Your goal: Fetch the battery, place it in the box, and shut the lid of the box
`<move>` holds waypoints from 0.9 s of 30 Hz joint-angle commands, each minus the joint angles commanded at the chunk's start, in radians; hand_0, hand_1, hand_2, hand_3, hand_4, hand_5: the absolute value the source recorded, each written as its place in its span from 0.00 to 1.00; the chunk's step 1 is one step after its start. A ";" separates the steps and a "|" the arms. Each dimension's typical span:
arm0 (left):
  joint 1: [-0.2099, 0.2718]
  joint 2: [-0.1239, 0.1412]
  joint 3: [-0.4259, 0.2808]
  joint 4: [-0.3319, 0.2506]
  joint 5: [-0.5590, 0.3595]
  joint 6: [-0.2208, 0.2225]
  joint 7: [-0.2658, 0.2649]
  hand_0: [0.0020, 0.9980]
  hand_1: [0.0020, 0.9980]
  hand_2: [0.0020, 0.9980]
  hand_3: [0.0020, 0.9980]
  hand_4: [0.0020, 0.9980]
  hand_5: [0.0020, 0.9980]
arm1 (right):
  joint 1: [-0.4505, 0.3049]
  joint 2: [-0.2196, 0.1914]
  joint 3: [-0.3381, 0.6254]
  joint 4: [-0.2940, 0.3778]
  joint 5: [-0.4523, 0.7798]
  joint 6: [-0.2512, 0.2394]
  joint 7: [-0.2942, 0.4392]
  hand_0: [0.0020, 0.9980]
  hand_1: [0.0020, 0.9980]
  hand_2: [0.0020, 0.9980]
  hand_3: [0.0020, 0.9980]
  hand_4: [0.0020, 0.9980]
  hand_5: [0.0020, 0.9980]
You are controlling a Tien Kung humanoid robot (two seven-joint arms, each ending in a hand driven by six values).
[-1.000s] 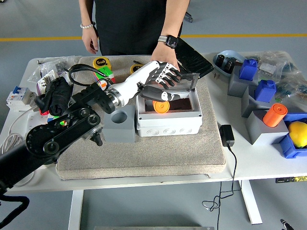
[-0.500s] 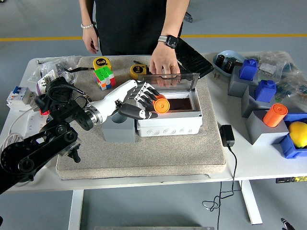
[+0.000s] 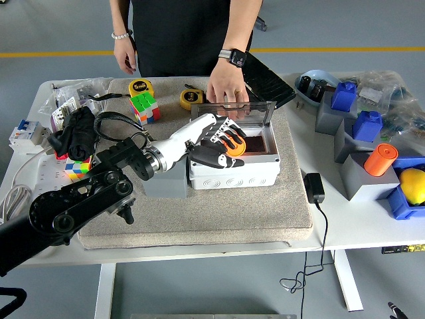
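Only one view: set high on the robot's side, looking forward and down across the white table [image 3: 332,229]. Near edge of the table along the bottom, floor and table legs visible beneath it. Far side at the top, with a person [image 3: 189,33] cropped at the chest. Wide enough to take in both table ends; moderately close overall. No second view for overlap.

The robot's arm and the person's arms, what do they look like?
The robot's left arm is black with round joints and a looping black cable; its forearm is white, and the left hand has black-and-white fingers. The person's arms are bare, with a black watch and a beaded bracelet.
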 joint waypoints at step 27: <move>-0.056 -0.071 -0.036 -0.062 -0.071 0.029 -0.049 0.48 0.53 0.58 0.57 0.93 0.09 | -0.001 0.002 0.011 0.005 -0.007 -0.005 0.003 0.66 0.64 0.64 0.53 0.88 0.43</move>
